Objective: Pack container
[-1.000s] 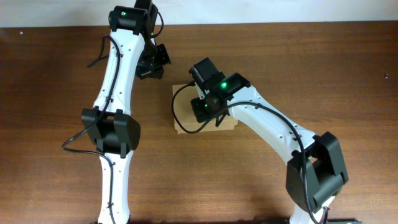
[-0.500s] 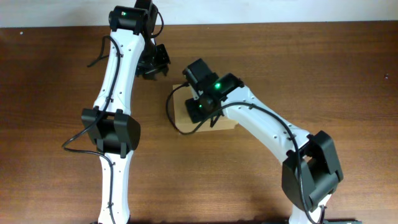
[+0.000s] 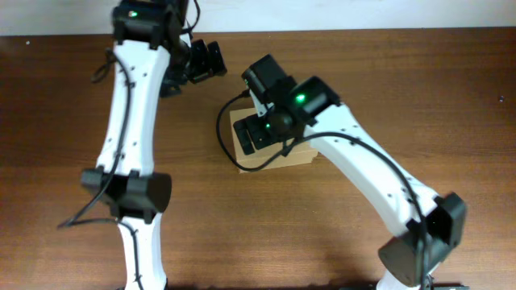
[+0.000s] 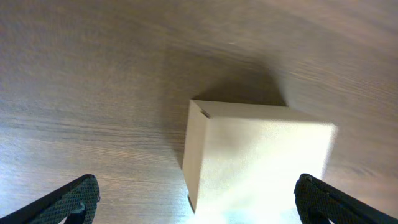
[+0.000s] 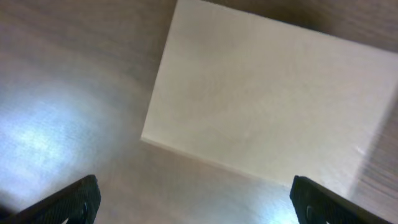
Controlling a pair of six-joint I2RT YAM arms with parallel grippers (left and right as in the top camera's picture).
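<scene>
The container (image 3: 300, 155) sits near the middle of the desk (image 3: 419, 89), a broad brown wooden surface with nothing else lying loose on it in any view. Both white arms reach in over it. The right arm (image 3: 363, 169) crosses from the near right corner and ends directly above the box. The left arm (image 3: 129, 121) runs up the left side and ends beyond the box's far left corner, close by but not over it.

The box lies with its long axis roughly left to right across the desk, slightly skewed, and its top looks flat and shut in the right wrist view (image 5: 267, 93). The left wrist view (image 4: 255, 155) shows its top and one side wall (the picture is blurred, so finer detail is lost).

The right claw (image 3: 266, 133) is plainly the nearer, hanging released over the lid, fingers spread wide with nothing between them. The left claw (image 3: 205, 60) is likewise released and empty, the box lying ahead of it.

I judge that the next move is for both claws to lift and draw away from the box.
</scene>
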